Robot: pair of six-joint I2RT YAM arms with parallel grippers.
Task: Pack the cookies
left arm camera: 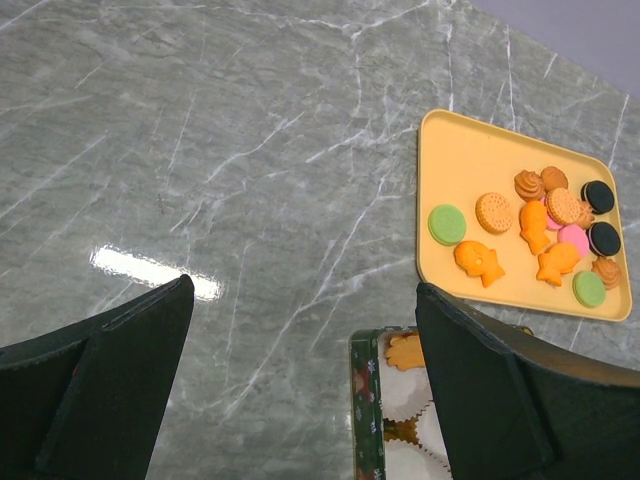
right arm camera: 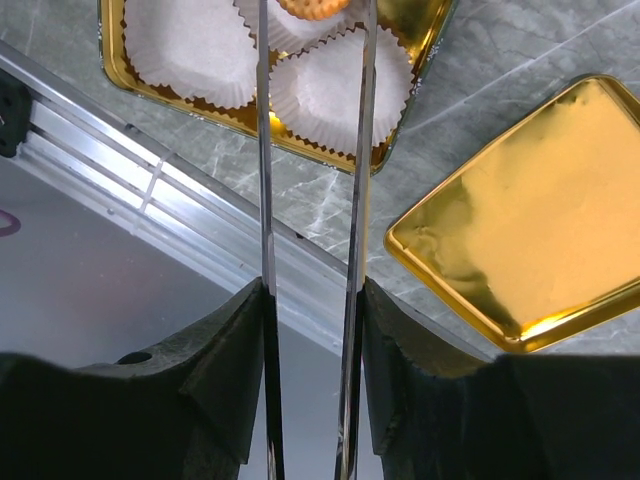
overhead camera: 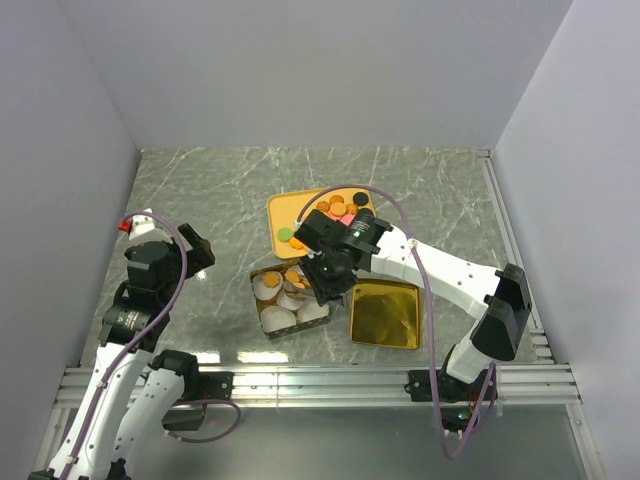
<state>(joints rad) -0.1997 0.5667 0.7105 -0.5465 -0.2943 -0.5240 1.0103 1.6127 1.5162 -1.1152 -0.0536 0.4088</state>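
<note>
Several cookies (left arm camera: 540, 228), orange, pink, green and black, lie on a yellow tray (left arm camera: 460, 150). Below it stands an open tin (overhead camera: 256, 292) lined with white paper cups (right arm camera: 340, 90); an orange cookie (left arm camera: 405, 350) rests in one far cup. My right gripper (right arm camera: 312, 290) is shut on a pair of metal tongs (right arm camera: 264, 150) over the tin. A round tan cookie (right arm camera: 312, 6) sits between the tong tips at the frame's top edge; whether it is pinched I cannot tell. My left gripper (left arm camera: 305, 290) hangs open over bare table left of the tin.
The tin's gold lid (overhead camera: 385, 313) lies upside down right of the tin. An aluminium rail (overhead camera: 320, 380) runs along the table's near edge. White walls close the table on three sides.
</note>
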